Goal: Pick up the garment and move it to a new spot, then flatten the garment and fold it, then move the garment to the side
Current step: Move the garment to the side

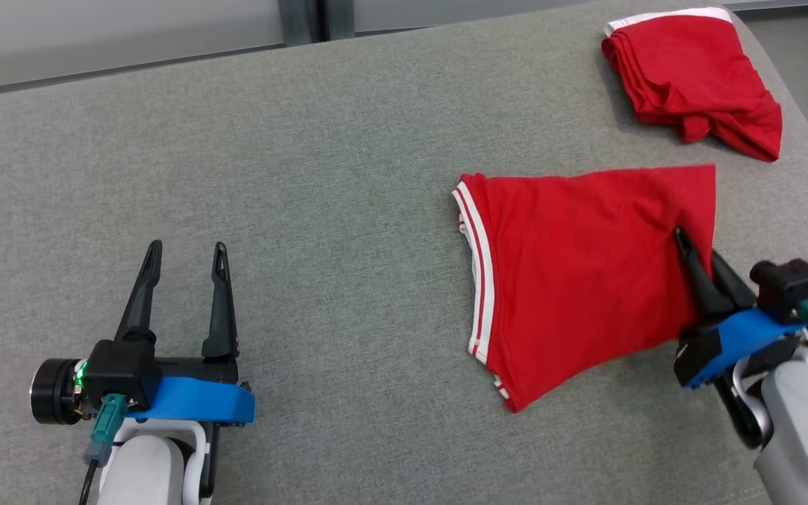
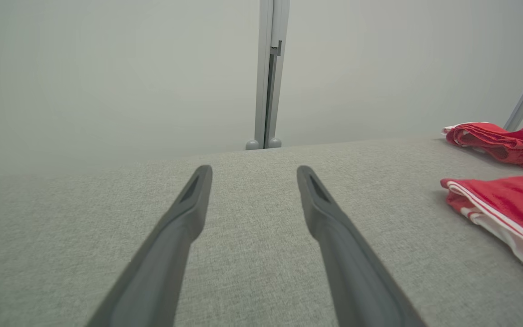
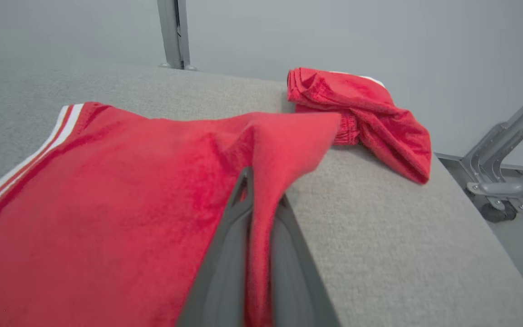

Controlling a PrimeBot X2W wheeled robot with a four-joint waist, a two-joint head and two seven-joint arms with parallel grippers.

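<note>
**Operator:** What's closest to me?

**Spotter:** Your left gripper [image 1: 187, 245] is at the lower left of the head view, low over the grey fabric-covered worktop [image 1: 306, 175]. Its two dark fingers are spread wide with nothing between them. The left wrist view shows the left gripper [image 2: 254, 170] with bare grey cloth in the gap.

**Operator:** And the right side?

**Spotter:** Your right gripper [image 1: 697, 245] is clamped on the right-hand edge of the red knit garment [image 1: 572, 266]. In the right wrist view, a ridge of red cloth is pinched between that gripper's [image 3: 263, 186] fingers and rises into a small tent.

**Operator:** How does the garment look?

**Spotter:** It lies on the right half of the worktop, well apart from your left gripper. It is mostly flat and roughly four-sided, with a straight far edge. White stripes run down its left edge, where more than one layer shows. Its near corner comes to a point toward you.

**Operator:** Anything beyond it?

**Spotter:** A crumpled red garment [image 1: 691, 77] with a white edge sits at the far right corner, apart from the one you hold. Past the worktop's far edge stands a grey metal post [image 3: 173, 32] against a pale wall. A grey wheeled frame [image 3: 502, 181] stands off to the right.
</note>
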